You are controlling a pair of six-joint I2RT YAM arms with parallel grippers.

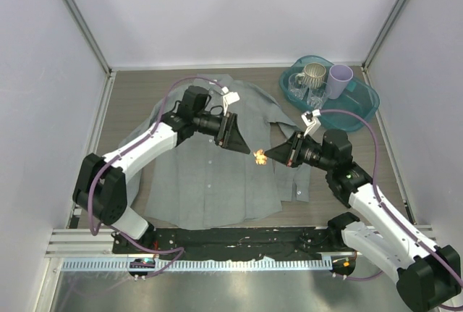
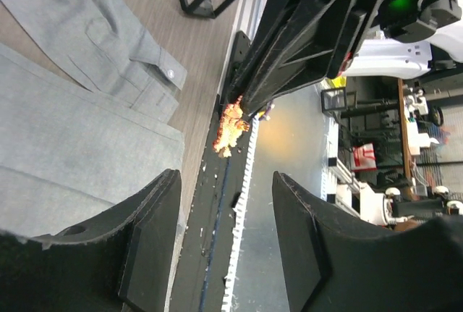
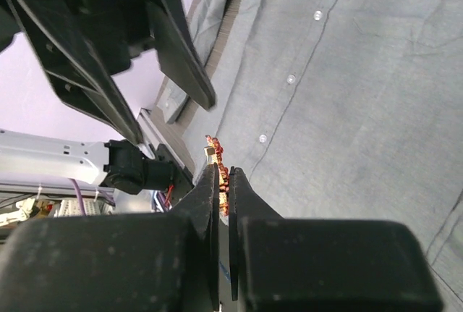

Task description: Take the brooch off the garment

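The grey shirt [image 1: 210, 174] lies flat on the table and also shows in the left wrist view [image 2: 65, 131] and the right wrist view [image 3: 347, 73]. My right gripper [image 1: 266, 157] is shut on the red-orange brooch [image 1: 258, 156] and holds it above the shirt, off the cloth; the brooch sticks out between its closed fingertips [image 3: 219, 161]. My left gripper [image 1: 239, 145] is open and empty, just left of the brooch, its fingers [image 2: 152, 232] spread wide. The brooch [image 2: 231, 127] hangs at the tip of the right gripper in the left wrist view.
A teal tray [image 1: 362, 106] at the back right holds a metal mug [image 1: 313, 74], a purple cup [image 1: 340, 79] and a clear glass [image 1: 316, 96]. White walls enclose the table. A black rail [image 1: 239, 238] runs along the near edge.
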